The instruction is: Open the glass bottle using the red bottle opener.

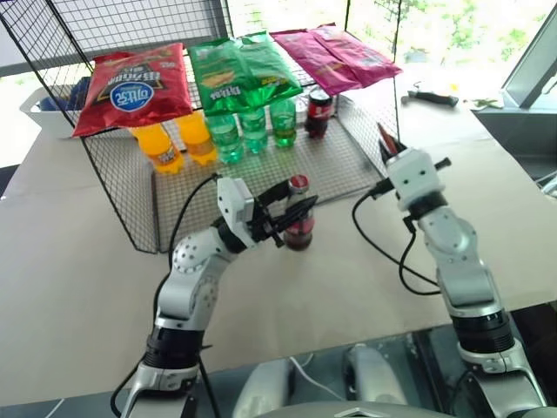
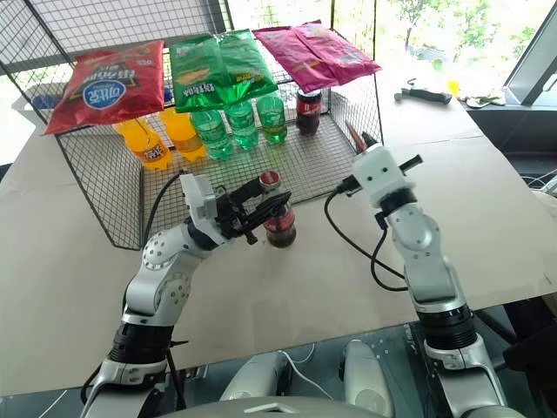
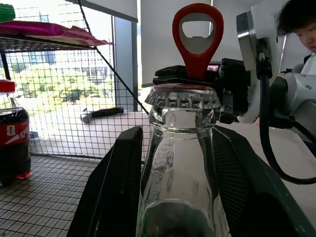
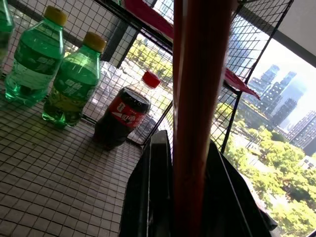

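Observation:
The glass bottle stands upright on the table just in front of the wire rack, dark cola inside and its metal cap on. My left gripper reaches in from the left, and its black fingers press against both sides of the bottle below the neck. My right gripper hovers to the right of the bottle and higher, shut on the red bottle opener. The opener's ring head points up, well off to the right of the cap. Its red handle runs between the right fingers.
A wire rack stands behind, with chip bags on top. Orange bottles, green bottles and a squat cola bottle stand on its mesh floor. A black tool lies far right. A person is beyond the right arm.

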You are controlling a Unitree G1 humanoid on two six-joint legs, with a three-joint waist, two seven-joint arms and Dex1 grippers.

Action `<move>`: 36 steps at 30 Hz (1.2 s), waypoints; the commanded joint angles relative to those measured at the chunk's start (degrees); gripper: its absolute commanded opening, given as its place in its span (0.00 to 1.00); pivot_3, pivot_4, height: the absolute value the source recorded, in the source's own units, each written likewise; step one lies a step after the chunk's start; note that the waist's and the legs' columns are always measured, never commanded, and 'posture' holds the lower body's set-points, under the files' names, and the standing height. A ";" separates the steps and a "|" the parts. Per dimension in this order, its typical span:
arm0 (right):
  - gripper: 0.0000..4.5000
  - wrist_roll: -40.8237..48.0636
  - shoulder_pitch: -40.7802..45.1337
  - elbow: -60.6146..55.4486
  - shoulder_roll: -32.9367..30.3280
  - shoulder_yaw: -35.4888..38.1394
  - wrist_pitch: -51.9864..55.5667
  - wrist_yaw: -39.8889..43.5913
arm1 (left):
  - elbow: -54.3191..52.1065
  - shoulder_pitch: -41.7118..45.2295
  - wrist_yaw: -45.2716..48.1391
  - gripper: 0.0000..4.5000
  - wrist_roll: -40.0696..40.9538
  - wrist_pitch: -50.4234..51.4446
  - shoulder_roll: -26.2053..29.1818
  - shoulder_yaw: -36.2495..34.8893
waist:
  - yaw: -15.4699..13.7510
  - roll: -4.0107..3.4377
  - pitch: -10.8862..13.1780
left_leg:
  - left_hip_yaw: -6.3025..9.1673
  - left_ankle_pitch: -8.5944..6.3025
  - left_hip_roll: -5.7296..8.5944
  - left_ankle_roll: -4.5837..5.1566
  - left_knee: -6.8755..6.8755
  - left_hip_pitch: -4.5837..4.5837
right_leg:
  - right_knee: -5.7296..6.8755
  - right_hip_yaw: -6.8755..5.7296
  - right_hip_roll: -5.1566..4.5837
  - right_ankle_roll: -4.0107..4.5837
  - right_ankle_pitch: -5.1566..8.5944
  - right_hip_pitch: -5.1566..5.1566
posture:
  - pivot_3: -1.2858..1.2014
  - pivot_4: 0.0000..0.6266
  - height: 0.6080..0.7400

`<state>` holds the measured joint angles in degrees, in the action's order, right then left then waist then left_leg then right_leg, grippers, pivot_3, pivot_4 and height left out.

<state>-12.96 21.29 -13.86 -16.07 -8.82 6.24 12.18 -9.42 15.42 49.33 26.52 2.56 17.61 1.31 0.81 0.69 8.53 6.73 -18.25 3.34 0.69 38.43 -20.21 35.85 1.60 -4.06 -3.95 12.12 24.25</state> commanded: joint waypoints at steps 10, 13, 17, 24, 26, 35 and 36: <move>0.00 -7.63 4.09 2.18 0.34 -10.74 -5.77 3.69 | 0.57 -0.39 0.21 0.34 -1.84 -0.83 1.50 0.73 | 0.01 0.02 -0.03 | 0.02 0.00 0.00 -0.01 0.02 0.04 | 0.03 -0.01 0.01 0.00 0.00 -0.02 | 0.52 0.24 1.00; 0.00 -10.28 4.93 3.87 0.65 -12.49 -6.88 3.26 | 0.92 -0.41 0.08 0.34 -2.19 -0.86 1.85 0.78 | 0.02 0.04 -0.04 | 0.00 0.00 0.01 -0.01 0.02 0.05 | 0.02 0.00 0.00 0.00 0.00 -0.03 | 0.52 0.24 1.00; 0.00 -13.80 5.98 5.55 0.23 -14.18 -7.51 3.70 | 1.04 -0.36 -0.31 0.34 -2.31 -0.92 1.88 0.73 | 0.04 0.05 -0.05 | 0.00 0.01 0.01 -0.02 0.02 0.06 | 0.04 0.00 0.01 0.00 0.00 -0.03 | 0.52 0.24 1.00; 0.00 -19.53 5.74 6.08 -0.83 -16.30 -7.91 4.24 | 0.94 -0.46 -1.22 0.34 -2.46 -0.69 1.91 0.59 | 0.00 0.07 -0.17 | 0.00 0.01 0.01 -0.02 0.02 0.08 | 0.04 0.00 0.00 0.00 0.00 -0.04 | 0.52 0.24 1.00; 0.00 -20.54 5.15 6.37 -0.49 -16.87 -7.46 4.28 | 0.85 -0.59 -1.64 0.34 -2.51 -0.50 1.77 0.67 | 0.00 0.07 -0.17 | 0.01 0.01 0.01 -0.02 0.01 0.19 | 0.04 -0.01 0.01 0.00 0.00 -0.15 | 0.52 0.24 1.00; 0.00 -26.42 3.70 6.08 -1.39 -19.69 -9.12 5.17 | -0.07 -0.88 -2.65 0.34 -2.43 1.04 2.05 0.82 | 0.01 -0.10 -0.49 | 0.01 0.01 0.01 -0.02 0.00 0.52 | 0.03 -0.01 0.01 0.00 0.00 -0.51 | 0.52 0.24 1.00; 0.00 -27.24 3.83 5.98 -1.66 -19.64 -9.54 4.85 | -0.06 -0.82 -2.73 0.34 -2.44 1.16 2.08 0.82 | 0.01 -0.15 -0.56 | 0.01 0.01 0.01 -0.02 0.00 0.52 | 0.03 -0.01 0.01 0.00 0.00 -0.51 | 0.52 0.24 1.00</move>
<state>-37.57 26.38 -8.22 -16.88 -23.92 -1.11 15.44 -9.92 14.96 47.68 25.43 2.47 19.24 1.74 0.82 0.54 7.98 6.74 -18.24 3.36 0.67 38.43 -19.69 35.89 1.59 -4.05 -3.95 12.13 23.74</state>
